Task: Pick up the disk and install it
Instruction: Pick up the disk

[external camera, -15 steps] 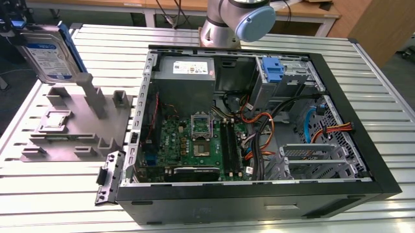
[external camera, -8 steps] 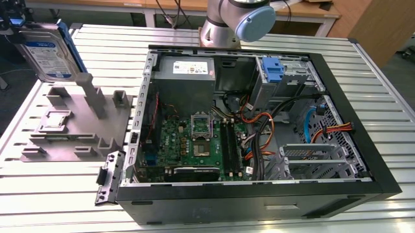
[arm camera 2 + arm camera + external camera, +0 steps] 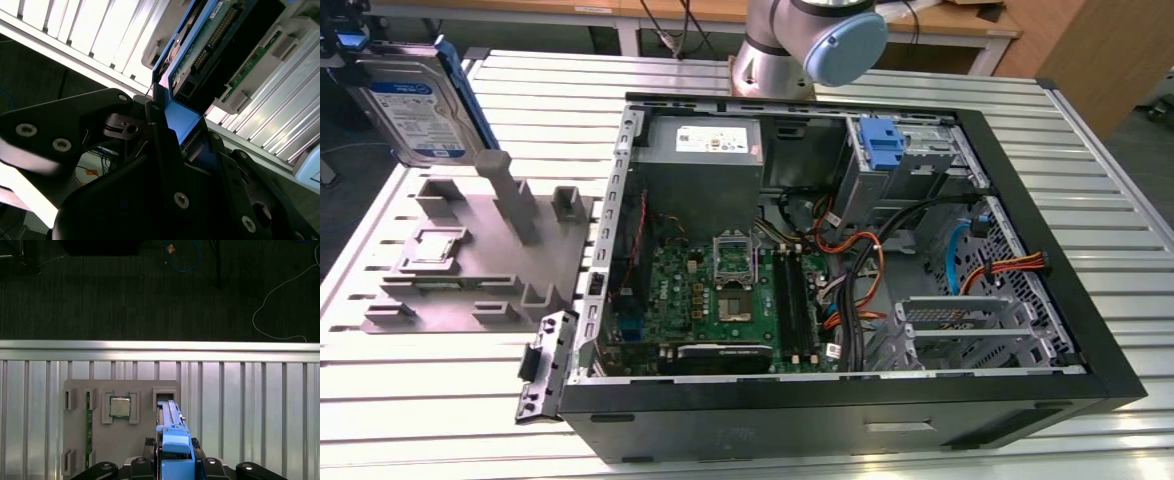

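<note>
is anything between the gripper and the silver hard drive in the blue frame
Nothing visible: the gripper is closed on the blue plastic frame of the silver-grey rectangular disk, holding it upright near the grey fixture plate.

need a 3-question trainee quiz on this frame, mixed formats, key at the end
1. True or false: the disk already sits inside the computer case.
2. Multiple choice: the jaws are shut on A) the disk's blue carrier frame, B) the square chip in the grey fixture, C) a cable in the case.
3. Short answer: in the exterior view, what colour is the bracket in the case's drive bay?
Key: 1 false; 2 A; 3 blue.
</note>
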`<state>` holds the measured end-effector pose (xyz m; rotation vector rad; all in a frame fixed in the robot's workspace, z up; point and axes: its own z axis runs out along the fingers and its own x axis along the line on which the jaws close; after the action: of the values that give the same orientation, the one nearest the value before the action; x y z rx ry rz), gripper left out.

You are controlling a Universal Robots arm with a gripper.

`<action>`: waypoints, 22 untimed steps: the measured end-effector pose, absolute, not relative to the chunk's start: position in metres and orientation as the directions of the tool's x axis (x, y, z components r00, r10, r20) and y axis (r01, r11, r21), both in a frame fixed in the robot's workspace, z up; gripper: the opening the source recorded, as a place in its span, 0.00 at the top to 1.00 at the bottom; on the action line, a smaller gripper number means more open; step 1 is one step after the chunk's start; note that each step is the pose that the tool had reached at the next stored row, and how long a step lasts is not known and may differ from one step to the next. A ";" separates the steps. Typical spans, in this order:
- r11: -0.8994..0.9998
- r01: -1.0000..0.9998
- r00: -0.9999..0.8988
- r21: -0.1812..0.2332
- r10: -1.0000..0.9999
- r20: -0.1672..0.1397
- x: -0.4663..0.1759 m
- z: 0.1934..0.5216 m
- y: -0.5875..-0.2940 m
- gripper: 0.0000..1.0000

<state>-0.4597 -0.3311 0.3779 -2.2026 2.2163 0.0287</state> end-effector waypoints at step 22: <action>0.006 -1.000 -0.006 0.001 -1.000 -0.025 -0.460 0.383 -0.331 0.64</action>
<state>-0.4597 -0.3311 0.3828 -2.2025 2.2163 0.0287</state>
